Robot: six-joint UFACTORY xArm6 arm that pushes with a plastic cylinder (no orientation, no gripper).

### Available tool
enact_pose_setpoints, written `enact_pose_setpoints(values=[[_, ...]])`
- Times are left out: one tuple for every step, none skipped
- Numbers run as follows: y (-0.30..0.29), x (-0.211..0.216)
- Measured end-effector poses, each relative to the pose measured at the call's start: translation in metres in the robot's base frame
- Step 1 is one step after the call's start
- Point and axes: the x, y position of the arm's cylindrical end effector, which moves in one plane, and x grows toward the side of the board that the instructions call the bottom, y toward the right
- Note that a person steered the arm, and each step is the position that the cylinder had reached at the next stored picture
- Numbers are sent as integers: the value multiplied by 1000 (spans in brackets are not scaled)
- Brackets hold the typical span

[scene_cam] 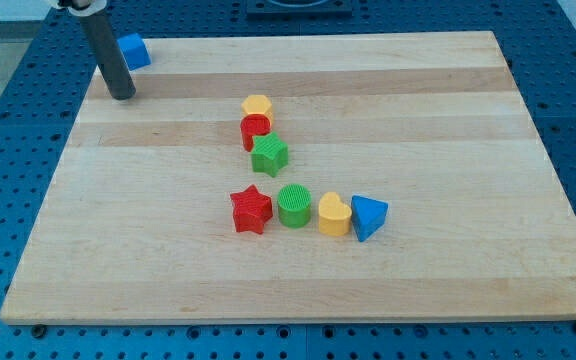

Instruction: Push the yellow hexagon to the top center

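Note:
The yellow hexagon (257,104) lies a little left of the board's middle, in the upper half. It touches a red block (255,130) just below it, and a green star (269,155) sits below that. My tip (122,96) rests on the board near the top left corner, far to the left of the yellow hexagon. A blue block (134,50) lies just above and right of the rod at the board's top left edge.
A row lies in the lower middle: a red star (251,210), a green cylinder (294,206), a yellow heart (334,214) and a blue triangle (368,217). The wooden board (448,120) sits on a blue perforated table.

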Motion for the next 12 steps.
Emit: enact_pose_setpoints(values=[[3,11],[15,63],[57,109],[113,115],[140,98],[174,77],[215,56],[224,27],[224,35],[212,63],[191,34],[218,-24]])
